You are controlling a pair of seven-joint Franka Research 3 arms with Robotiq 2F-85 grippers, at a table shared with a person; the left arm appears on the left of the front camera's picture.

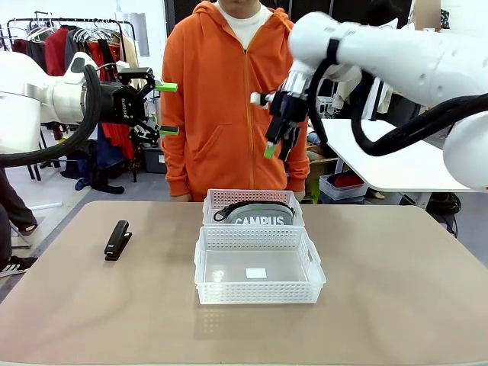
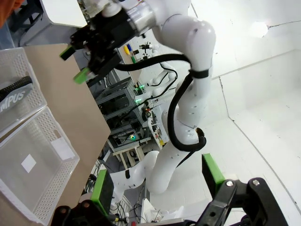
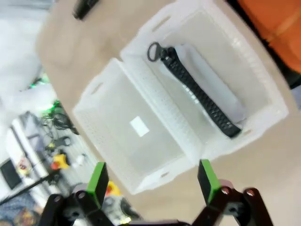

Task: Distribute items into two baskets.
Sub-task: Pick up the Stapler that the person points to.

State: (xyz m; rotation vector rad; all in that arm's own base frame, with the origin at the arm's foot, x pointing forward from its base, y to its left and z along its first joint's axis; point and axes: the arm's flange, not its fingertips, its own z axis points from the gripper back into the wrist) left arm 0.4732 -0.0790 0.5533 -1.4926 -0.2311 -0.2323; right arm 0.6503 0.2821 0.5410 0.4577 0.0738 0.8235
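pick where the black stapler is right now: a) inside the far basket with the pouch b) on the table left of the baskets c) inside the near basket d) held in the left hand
b: the stapler lies flat on the table, apart from and to the left of the near basket and the far basket, which holds the pouch.

A grey "CAMPUS" zip pouch with a black strap lies in the far lattice basket, which touches the larger near basket holding a small white label, while a closed black stapler lies well to their left on the tabletop.
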